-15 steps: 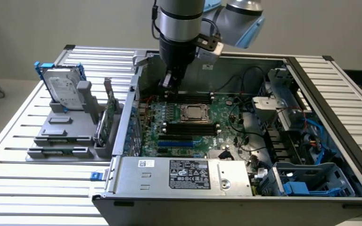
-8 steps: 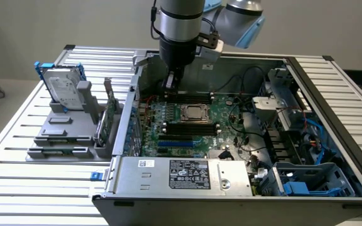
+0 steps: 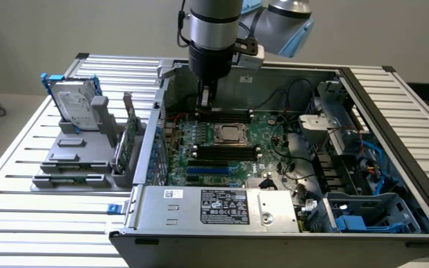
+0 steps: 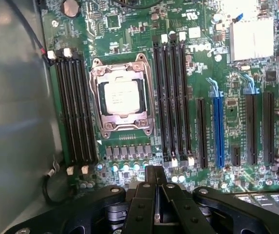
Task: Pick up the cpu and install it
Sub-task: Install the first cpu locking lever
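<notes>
End effector [image 4: 155, 187] shut, empty, near cpu [image 4: 122, 96] in socket [image 4: 122, 127].

pale brushed-metal cpu [image 4: 122, 96] in shiny steel socket frame [image 4: 121, 127], matt black hand [image 4: 155, 204].

Counts, as seen:
- CPU [image 4: 121, 96]: one, seated in the one metal-framed socket [image 4: 122, 95].
- Robot arm [image 3: 214, 33]: one, carrying one gripper [image 4: 155, 195].
- Hard drive [image 3: 76, 103]: one, upright in the grey rack [image 3: 73, 162] outside the open computer case [image 3: 274, 234].
- Blue expansion slot [image 4: 218, 129]: one.
</notes>
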